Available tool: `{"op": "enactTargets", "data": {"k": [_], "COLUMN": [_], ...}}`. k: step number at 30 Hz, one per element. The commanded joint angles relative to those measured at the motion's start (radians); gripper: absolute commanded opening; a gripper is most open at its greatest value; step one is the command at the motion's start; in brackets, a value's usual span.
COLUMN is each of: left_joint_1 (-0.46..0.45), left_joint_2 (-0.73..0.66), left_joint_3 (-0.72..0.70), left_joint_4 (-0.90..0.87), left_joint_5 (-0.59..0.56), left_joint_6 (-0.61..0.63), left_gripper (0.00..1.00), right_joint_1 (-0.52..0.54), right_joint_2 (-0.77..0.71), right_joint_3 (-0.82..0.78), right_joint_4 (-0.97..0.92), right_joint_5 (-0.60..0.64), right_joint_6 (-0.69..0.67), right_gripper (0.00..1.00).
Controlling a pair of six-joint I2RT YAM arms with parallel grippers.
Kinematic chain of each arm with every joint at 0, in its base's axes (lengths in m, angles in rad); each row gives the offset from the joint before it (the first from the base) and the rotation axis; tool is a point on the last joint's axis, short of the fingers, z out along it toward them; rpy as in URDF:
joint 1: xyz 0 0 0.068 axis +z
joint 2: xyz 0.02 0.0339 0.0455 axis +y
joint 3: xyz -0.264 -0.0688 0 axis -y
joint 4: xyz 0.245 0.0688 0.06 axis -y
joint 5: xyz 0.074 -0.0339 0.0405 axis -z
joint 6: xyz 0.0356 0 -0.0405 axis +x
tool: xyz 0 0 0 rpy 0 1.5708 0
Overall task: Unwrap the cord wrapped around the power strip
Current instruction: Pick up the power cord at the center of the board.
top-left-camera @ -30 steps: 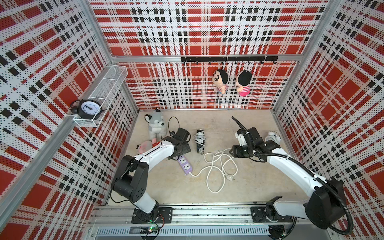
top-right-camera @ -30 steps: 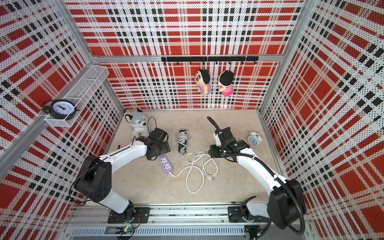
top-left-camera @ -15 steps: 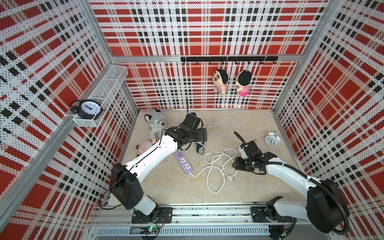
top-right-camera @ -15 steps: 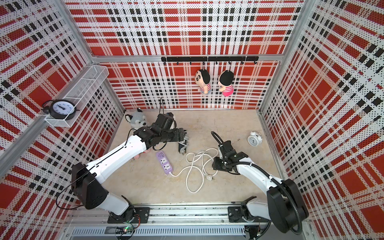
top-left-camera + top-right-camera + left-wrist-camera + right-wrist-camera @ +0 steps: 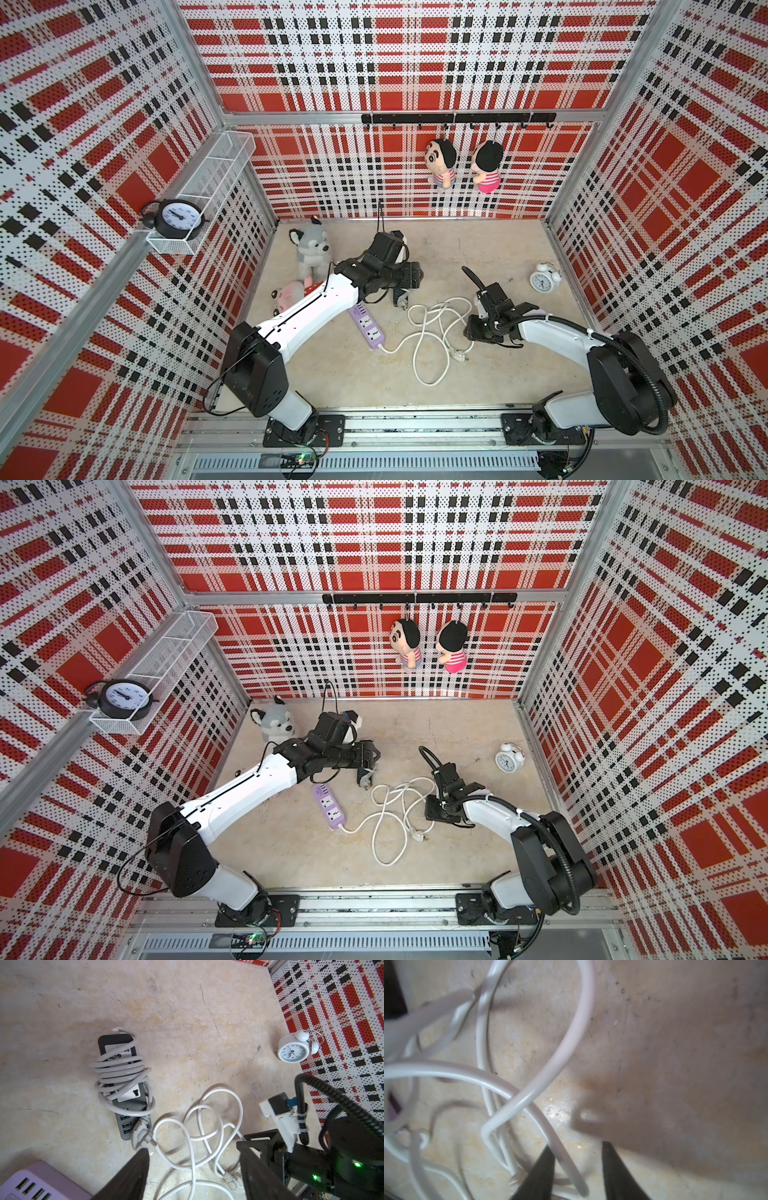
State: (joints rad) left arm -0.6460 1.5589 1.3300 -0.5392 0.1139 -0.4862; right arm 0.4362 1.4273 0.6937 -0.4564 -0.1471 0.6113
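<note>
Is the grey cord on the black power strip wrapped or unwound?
Wrapped: in the left wrist view the grey cord loops several times around the black strip, its plug lying beside one end.

White alarm clock (image 5: 543, 281), husky plush (image 5: 311, 253)

The black power strip (image 5: 124, 1124) lies flat on the surface near the purple power strip (image 5: 39, 1182), with its grey cord (image 5: 120, 1068) wound round its middle in many loops and its grey plug (image 5: 141, 1132) at the end nearest the purple one, whose white cord (image 5: 586, 1007) lies loose in curls.
</note>
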Motion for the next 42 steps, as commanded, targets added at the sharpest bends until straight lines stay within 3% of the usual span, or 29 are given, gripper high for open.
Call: {"op": "enactTargets", "data": {"k": [1,3,5,12,19,22,26,30,35,40,42], "left_joint_1": [-0.017,-0.019,-0.021,-0.051,-0.113,-0.134,-0.148,-0.162,-0.165,-0.185,-0.202], "left_joint_2": [0.004,0.005,0.004,0.018,0.059,0.066,0.054,0.054,0.063,0.058,0.061], "left_joint_3": [-0.018,-0.018,-0.015,-0.008,-0.017,-0.029,-0.078,-0.106,-0.136,-0.136,-0.132], "left_joint_4": [0.034,0.043,0.054,0.12,0.198,0.246,0.323,0.331,0.394,0.47,0.494], "left_joint_5": [0.015,0.017,0.027,0.086,0.16,0.191,0.272,0.27,0.272,0.283,0.288], "left_joint_6": [0.019,0.02,0.019,0.024,0.048,0.043,0.02,0.02,-0.023,-0.069,-0.068], "left_gripper": [0.7,0.7,0.69,0.67,0.65,0.6,0.42,0.33,0.38,0.43,0.53], "right_joint_1": [-0.003,-0.002,-0.003,-0.002,-0.004,-0.004,-0.018,-0.03,-0.03,-0.057,-0.075], "right_joint_2": [-0.009,-0.023,-0.038,-0.12,-0.088,-0.072,-0.072,-0.085,-0.104,-0.117,-0.119], "right_joint_3": [0.028,0.049,0.07,0.224,0.468,0.532,0.559,0.571,0.545,0.51,0.496], "right_joint_4": [0.009,-0.019,-0.056,-0.225,-0.427,-0.456,-0.47,-0.455,-0.411,-0.362,-0.336], "right_joint_5": [0.047,0.077,0.107,0.168,0.186,0.178,0.131,0.076,-0.023,-0.107,-0.149], "right_joint_6": [-0.019,-0.042,-0.065,-0.244,-0.333,-0.352,-0.384,-0.407,-0.425,-0.326,-0.259], "right_gripper": [0.24,0.11,0.04,0.01,0.01,0.0,0.0,0.0,0.0,0.0,0.0]}}
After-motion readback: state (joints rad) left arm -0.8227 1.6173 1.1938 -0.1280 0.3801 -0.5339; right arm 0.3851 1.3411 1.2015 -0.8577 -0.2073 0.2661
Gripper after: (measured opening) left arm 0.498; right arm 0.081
